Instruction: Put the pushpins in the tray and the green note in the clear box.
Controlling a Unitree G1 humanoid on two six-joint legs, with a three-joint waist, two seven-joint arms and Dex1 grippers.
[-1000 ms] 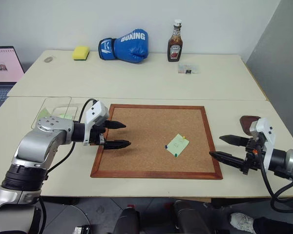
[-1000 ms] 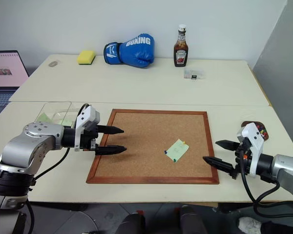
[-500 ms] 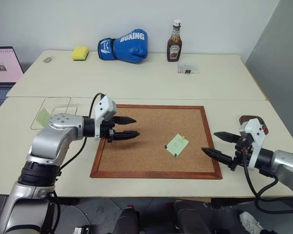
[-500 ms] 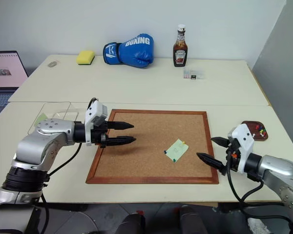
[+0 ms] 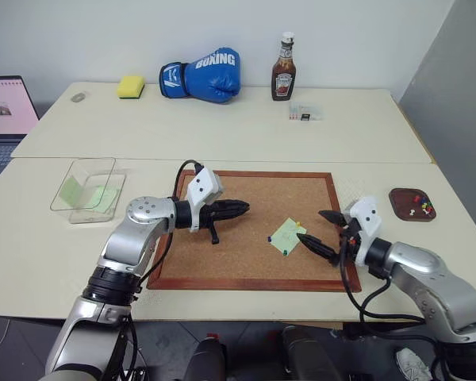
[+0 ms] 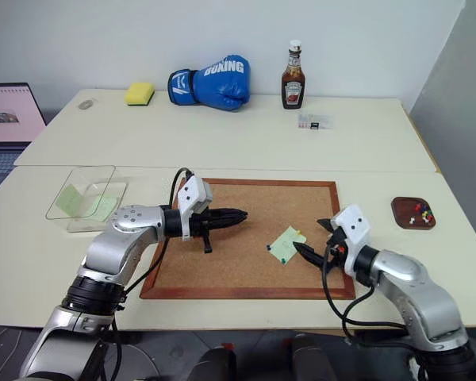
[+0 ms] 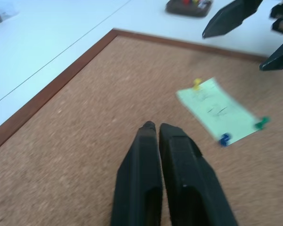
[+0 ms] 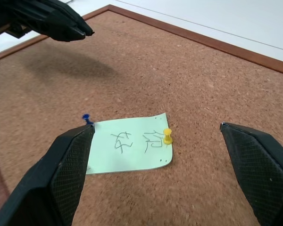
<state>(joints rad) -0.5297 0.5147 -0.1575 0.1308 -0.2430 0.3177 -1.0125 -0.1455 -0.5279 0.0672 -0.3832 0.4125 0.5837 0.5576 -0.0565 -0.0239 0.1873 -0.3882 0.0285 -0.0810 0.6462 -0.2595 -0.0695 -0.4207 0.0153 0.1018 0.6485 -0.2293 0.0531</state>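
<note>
**A:** What do your tools look like right now?

**B:** My left tool (image 5: 242, 209) has its two fingers pressed together with nothing between them. It hangs over the left-middle part of the corkboard (image 5: 246, 262), pointing toward the note. My right tool (image 5: 320, 231) stands wide, one finger above the other in the head view, empty, at the board's right side. In its wrist view the two fingers (image 8: 66, 174) sit on either side of the green note (image 8: 129, 148), hovering above it and not touching.

**A:** And the note itself?

**B:** I see it lying flat on the cork in the board's right half, tilted, with some handwriting on it. A yellow pin (image 8: 167, 135) stands in one corner and a blue pin (image 8: 86, 117) in another; the left wrist view also gives me a green pin (image 7: 261, 124) at a third corner.

**A:** Where do I find the containers?

**B:** The tray (image 5: 412, 204) sits on the desk (image 5: 222, 127) to the right of the corkboard, well apart from my right tool, with several coloured pushpins (image 5: 419, 204) in it. The clear box (image 5: 89, 189) is on the desk left of the board, and I can see pale green paper inside.

**A:** Anything further out?

**B:** Along the far side I have a yellow sponge (image 5: 131, 86), a blue boxing glove (image 5: 202, 74), a sauce bottle (image 5: 284, 67) and a small clear case (image 5: 305, 113). A laptop (image 5: 6, 107) is at the far left.
</note>
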